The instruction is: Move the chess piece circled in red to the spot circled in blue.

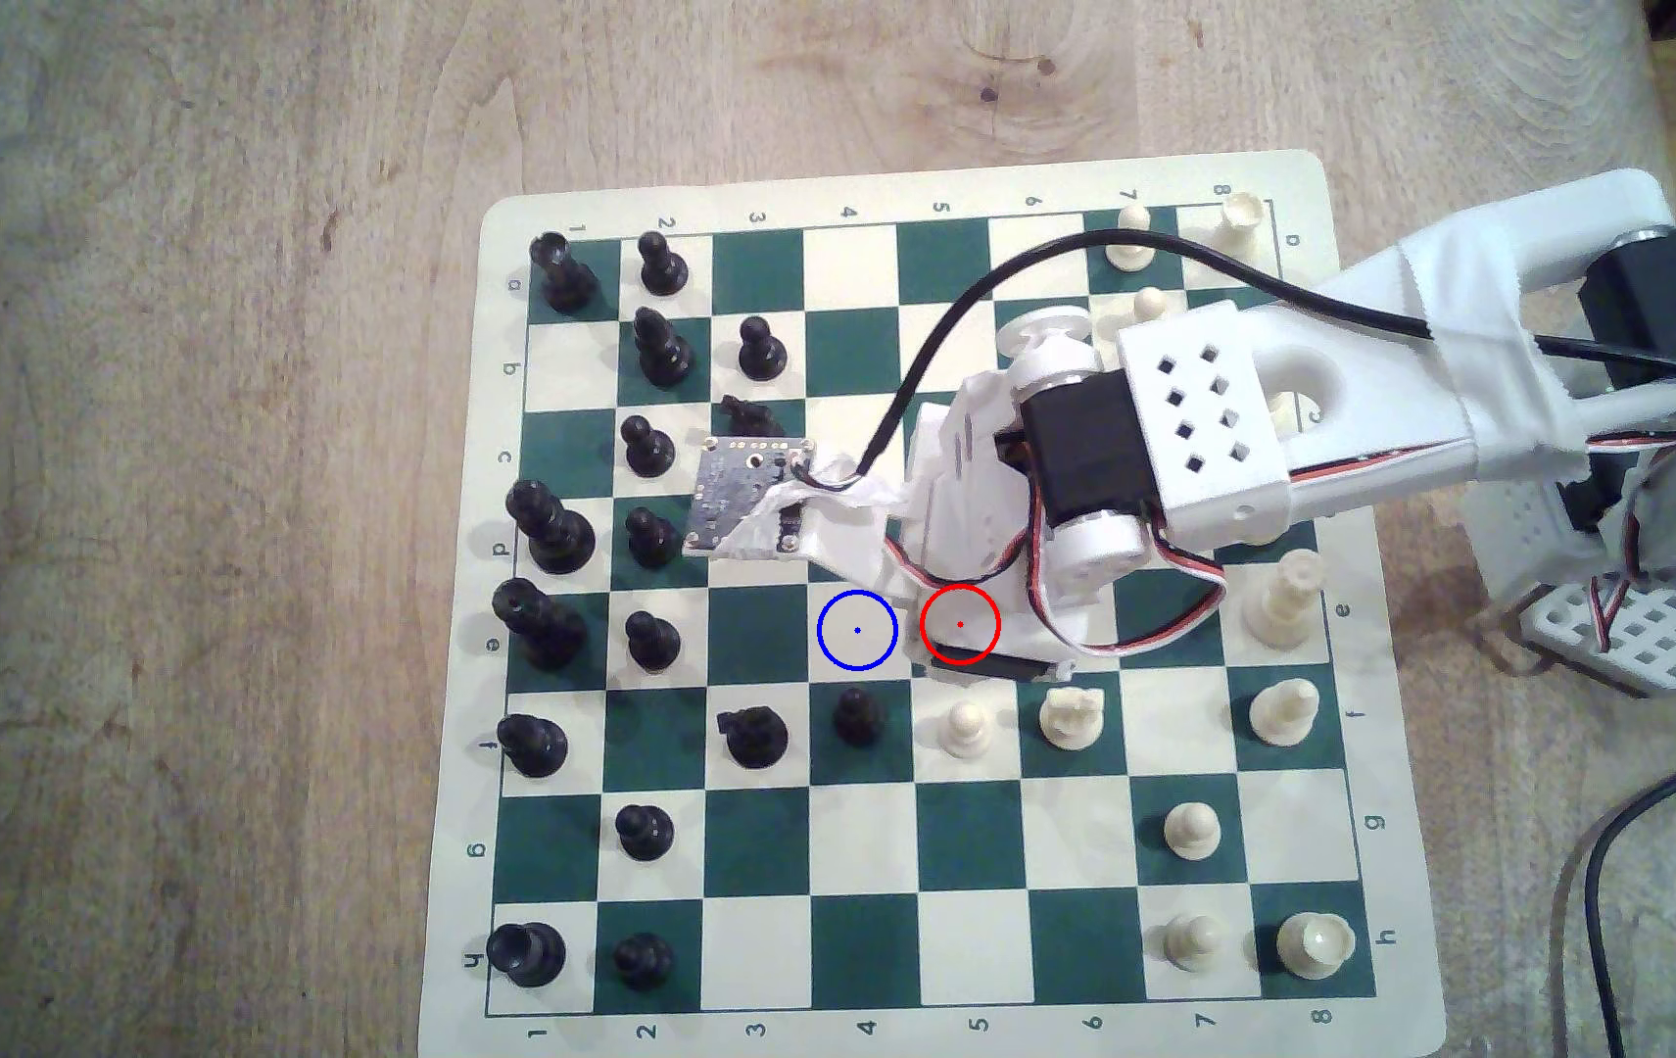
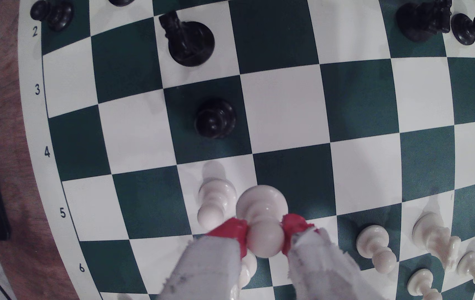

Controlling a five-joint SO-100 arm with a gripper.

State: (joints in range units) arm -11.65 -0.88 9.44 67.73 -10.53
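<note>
A: The pawn (image 2: 265,228) sits between the red fingertips (image 2: 232,232) of the pincer (image 2: 265,238); both tips press its ball head, one on each side. The pincer is closed on the pawn. Whether the base has left the board (image 2: 357,95) cannot be told from the wrist view.

B: And in the exterior view?

A: The arm's wrist covers the red-circled square, so the pawn is hidden there. The spot (image 1: 857,631) is the cream square just beside the pincer, toward the exterior view's left, bare.

B: Neighbours?

A: A second cream pawn (image 2: 216,202) stands just beside the held one, near one fingertip. A black pawn (image 2: 215,118) stands further ahead of the pincer, directly beside the spot.

B: Judgement for the step?

A: Lift straight up until the base clears the neighbour's head, then carry one square over. The hold on a round head may slip, so it should move slowly, keep the pawn upright, and set it down centred before releasing.
</note>
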